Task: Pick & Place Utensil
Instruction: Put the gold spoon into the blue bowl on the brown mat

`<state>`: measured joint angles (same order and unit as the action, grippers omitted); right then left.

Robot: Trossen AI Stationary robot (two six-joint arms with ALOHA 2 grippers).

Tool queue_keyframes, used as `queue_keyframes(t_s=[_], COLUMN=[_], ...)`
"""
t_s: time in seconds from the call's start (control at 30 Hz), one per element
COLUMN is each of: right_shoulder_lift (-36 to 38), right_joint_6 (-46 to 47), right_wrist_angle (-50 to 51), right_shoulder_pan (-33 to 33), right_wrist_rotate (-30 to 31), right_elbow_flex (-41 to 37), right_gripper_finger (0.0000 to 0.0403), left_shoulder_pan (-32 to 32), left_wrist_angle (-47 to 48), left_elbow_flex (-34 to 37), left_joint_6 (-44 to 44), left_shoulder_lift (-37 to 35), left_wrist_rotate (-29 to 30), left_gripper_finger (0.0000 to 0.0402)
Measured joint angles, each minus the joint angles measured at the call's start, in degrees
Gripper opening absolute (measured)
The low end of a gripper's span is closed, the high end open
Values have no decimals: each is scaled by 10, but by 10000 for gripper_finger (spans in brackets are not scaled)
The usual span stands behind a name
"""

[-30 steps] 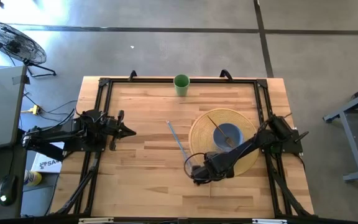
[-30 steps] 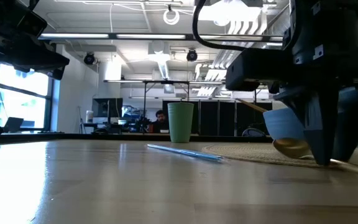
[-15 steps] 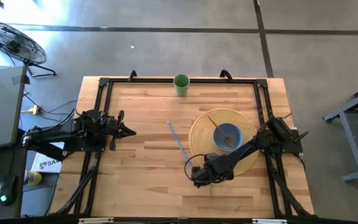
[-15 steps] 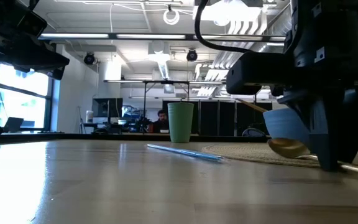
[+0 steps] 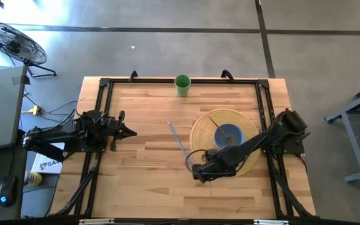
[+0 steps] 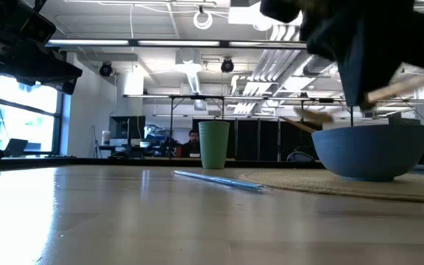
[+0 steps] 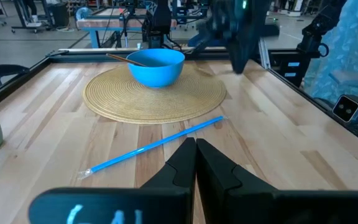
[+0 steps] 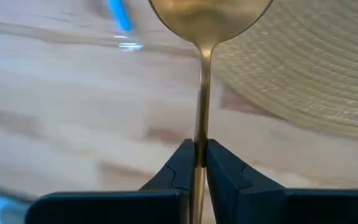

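Note:
A gold spoon [image 8: 210, 12] sticks out ahead of my right gripper [image 8: 197, 144], which is shut on its handle. That gripper hovers near the woven mat's near left edge [image 5: 200, 172], and the spoon shows blurred and raised in the low view [image 6: 403, 85]. A blue bowl [image 5: 229, 134] stands on the round woven mat [image 5: 205, 128], with a thin wooden stick [image 7: 126, 59] leaning in it. A blue straw [image 5: 179, 141] lies flat on the wood left of the mat. My left gripper [image 5: 130, 132] waits shut at the table's left side. My right gripper pinches the spoon's thin handle [image 8: 200, 127] between its two fingers, a little behind the bowl end. The fingers lie along the handle, and the spoon bowl points away ahead of them. The spoon is lifted clear, over the mat's edge and the bare wood.
A green cup [image 5: 182, 85] stands at the middle of the far edge. A black metal frame [image 5: 105, 84] runs around the tabletop. Bare wood lies between the straw and my left arm [image 5: 74, 134] and along the near edge.
My right gripper has risen from table level, taking the spoon with it. The spoon, whose bowl end lay on the mat's edge, now hangs clear above the table. In the low view the gripper has left the blue bowl's front, and the whole bowl shows.

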<state>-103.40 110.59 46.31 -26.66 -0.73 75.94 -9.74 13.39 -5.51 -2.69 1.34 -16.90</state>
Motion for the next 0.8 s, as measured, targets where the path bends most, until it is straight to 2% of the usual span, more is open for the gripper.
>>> queue_keyframes(t_s=[0.13,0.23,0.37,0.53,0.63,0.8], right_shoulder_lift=[60,108,154,177,179,179], right_joint_6=[-17,-27,-48,-122,-191,-366], right_wrist_angle=[32,92,211,318,346,367], right_shoulder_pan=[-1,0,5,35,64,127], right_wrist_rotate=[44,55,45,3,-15,-43], right_elbow_flex=[0,1,1,1,1,1], right_gripper_finger=[10,10,11,10,10,12], left_shoulder_pan=[0,0,0,0,0,0], left_wrist_angle=[0,0,0,0,0,0], left_elbow_flex=[0,0,0,0,0,0], left_joint_6=[0,0,0,0,0,0], left_shoulder_lift=[0,0,0,0,0,0], left_wrist_rotate=[0,0,0,0,0,0], left_gripper_finger=[10,10,10,10,10,10])
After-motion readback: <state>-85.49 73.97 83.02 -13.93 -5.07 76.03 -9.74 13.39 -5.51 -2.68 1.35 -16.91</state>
